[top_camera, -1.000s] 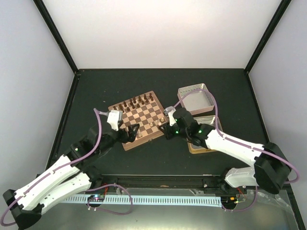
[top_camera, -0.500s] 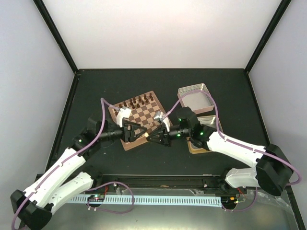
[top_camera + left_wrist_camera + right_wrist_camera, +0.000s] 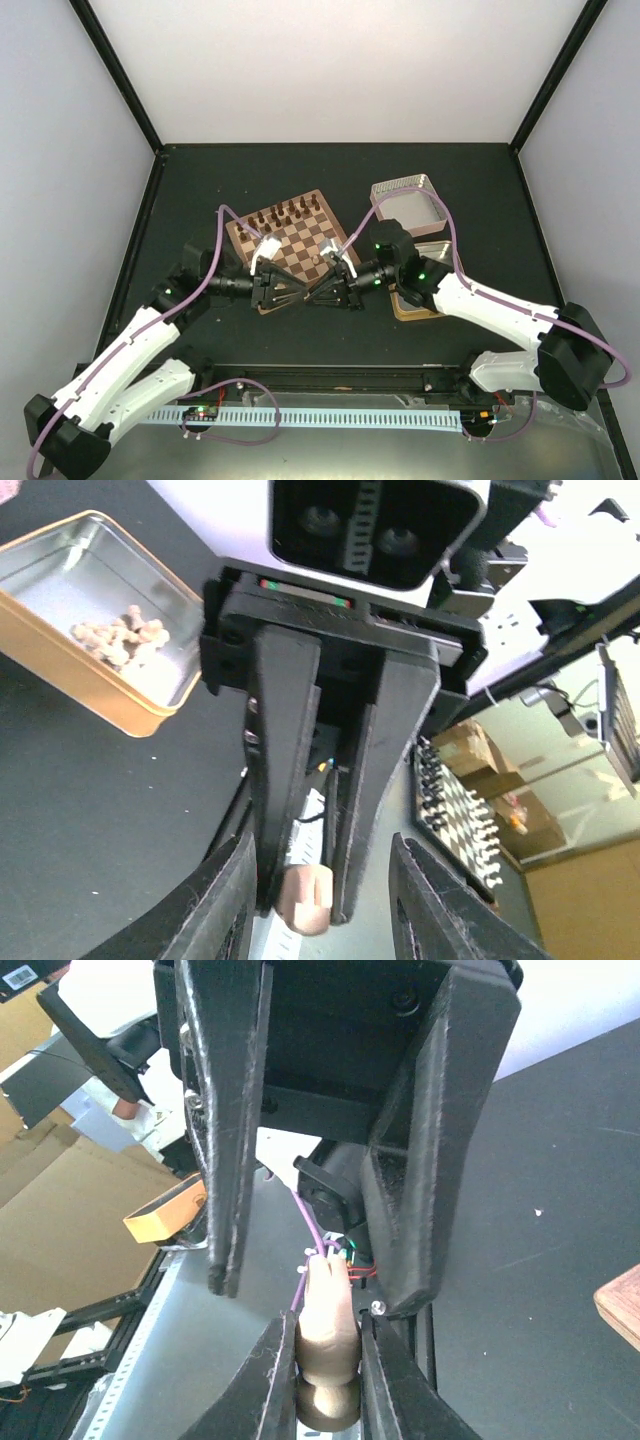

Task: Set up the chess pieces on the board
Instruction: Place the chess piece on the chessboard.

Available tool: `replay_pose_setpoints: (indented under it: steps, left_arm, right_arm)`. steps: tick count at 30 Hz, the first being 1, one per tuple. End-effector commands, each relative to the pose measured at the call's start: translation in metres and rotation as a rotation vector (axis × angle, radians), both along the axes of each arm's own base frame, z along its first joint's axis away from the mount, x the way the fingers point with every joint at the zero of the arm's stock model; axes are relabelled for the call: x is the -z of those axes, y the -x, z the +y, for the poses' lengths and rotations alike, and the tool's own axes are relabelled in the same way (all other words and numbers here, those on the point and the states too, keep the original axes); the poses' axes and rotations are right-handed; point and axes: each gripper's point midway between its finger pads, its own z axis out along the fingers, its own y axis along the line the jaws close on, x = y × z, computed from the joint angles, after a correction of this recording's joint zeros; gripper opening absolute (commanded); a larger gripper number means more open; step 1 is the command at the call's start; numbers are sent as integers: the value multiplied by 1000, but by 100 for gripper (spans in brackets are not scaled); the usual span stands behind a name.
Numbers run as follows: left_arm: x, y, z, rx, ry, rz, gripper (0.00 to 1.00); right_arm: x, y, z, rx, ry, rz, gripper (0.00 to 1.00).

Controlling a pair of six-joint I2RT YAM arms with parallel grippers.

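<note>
Above the near edge of the board (image 3: 290, 240) my two grippers meet tip to tip. The right gripper (image 3: 318, 291) (image 3: 328, 1335) is shut on a pale chess piece (image 3: 330, 1355) (image 3: 305, 900), pinched at its waist. The left gripper (image 3: 300, 290) (image 3: 320, 880) is open. Its fingers (image 3: 230, 1130) stand on either side of the right gripper's fingertips and the piece, and I see no contact. Dark brown pieces (image 3: 285, 213) line the board's far row. More pale pieces (image 3: 115, 640) lie in the gold tin (image 3: 80, 680).
The gold tin (image 3: 425, 300) sits right of the board, partly under the right arm. The pinkish-silver tin lid (image 3: 405, 205) lies behind it. A pale piece (image 3: 318, 258) stands on the board near the grippers. A black mat covers the table.
Both arms have swung level, tips facing each other at the board's near edge. The left jaws have narrowed around the right gripper's tips. The right gripper has kept its hold.
</note>
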Motion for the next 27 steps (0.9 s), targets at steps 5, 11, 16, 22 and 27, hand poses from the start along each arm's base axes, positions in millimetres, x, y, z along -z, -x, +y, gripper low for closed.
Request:
replay_pose_setpoints:
  steps: [5,11,16,22,27]
  left_arm:
    - [-19,21,1,120,68,-52,18]
    - [-15,19,0,122,56,-35,2]
    - [-7,9,2,49,9,-38,2]
    - [38,-46,34,-355,-242,-41,2]
    - [79,-80,87,-723,-436,-23,2]
  right_arm:
    - [-21,7,0,-59,-44,-23,5]
    - [-19,5,2,-57,-29,-19,5]
    - [-9,-9,6,25,41,-11,21]
    - [40,-50,-1,295,216,-10,65]
    - [59,-83,-18,536,300,-17,71]
